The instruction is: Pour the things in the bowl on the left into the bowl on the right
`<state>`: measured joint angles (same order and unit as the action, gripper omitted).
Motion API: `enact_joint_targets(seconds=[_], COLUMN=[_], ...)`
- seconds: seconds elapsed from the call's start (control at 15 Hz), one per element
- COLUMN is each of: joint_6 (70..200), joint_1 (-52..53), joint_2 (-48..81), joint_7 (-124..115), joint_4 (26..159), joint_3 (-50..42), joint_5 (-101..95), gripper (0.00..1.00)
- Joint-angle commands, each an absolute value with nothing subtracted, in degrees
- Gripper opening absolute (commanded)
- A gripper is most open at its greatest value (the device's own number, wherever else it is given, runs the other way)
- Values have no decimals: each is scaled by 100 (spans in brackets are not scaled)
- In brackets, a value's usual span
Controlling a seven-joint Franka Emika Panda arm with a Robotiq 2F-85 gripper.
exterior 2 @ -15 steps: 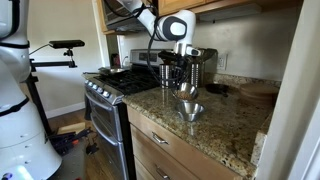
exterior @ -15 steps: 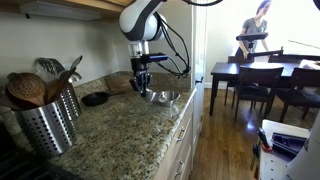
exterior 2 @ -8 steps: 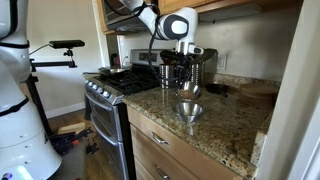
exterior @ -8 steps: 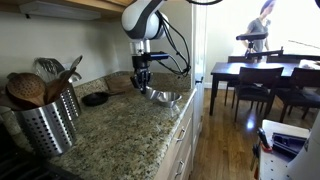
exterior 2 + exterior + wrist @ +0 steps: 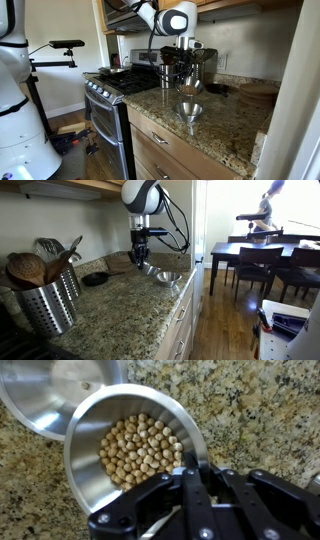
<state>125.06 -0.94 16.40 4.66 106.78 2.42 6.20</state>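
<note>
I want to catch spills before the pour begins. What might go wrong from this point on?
1. The gripper pinches the full bowl at one spot on its rim only; when tilted, the bowl may twist or slip.
2. The chickpeas are small and round; poured fast, they may bounce out of the empty bowl and roll across the granite counter.

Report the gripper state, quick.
Gripper: closed, gripping the rim of the round steel bowl of tan chickpeas.
</note>
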Motion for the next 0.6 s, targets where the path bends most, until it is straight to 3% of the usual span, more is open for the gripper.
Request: enact_joint_targets(seconds=[0.0, 0.53], joint_6=[12693, 13034], joint_1=[-80, -35], joint_2=[1335, 1213], joint_7=[507, 377], joint_4=[10910, 11149], joint_3=[283, 354], joint_5=[820, 1100], gripper=[4, 4])
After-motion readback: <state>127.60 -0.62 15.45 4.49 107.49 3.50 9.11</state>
